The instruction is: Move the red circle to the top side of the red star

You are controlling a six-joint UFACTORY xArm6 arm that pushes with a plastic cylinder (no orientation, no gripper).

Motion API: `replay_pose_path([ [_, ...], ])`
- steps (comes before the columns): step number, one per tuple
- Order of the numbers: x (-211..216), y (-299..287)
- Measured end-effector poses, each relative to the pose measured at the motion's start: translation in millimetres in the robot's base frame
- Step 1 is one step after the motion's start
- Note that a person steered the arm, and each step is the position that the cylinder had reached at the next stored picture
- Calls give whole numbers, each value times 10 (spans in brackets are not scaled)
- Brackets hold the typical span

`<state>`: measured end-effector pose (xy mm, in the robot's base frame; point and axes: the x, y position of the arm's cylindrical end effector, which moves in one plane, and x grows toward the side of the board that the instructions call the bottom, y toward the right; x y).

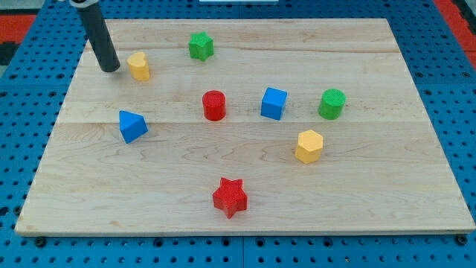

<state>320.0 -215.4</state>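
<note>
My tip (110, 68) is seen at upper left, touching nothing, just left of the yellow block (138, 65). The red circle (214, 105) is found mid-frame, well above the red star (230, 196).

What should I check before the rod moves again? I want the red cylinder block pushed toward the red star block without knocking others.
1. My tip in view: ok, at the view's top left.
2. Tip touching the red cylinder block: not ok, far apart.
3. Yellow block clear of tip: not ok, right beside it.
4. Path from cylinder down to the red star block free: ok.
5. Blue cube clear of cylinder: ok, a gap shows.
</note>
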Motion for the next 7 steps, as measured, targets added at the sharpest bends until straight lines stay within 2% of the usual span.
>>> replay_pose_path([
  [1,53,771],
  [2,-235,688],
  [3,-460,906],
  [5,1031,1215],
  [6,863,1269],
  [7,336,1014],
])
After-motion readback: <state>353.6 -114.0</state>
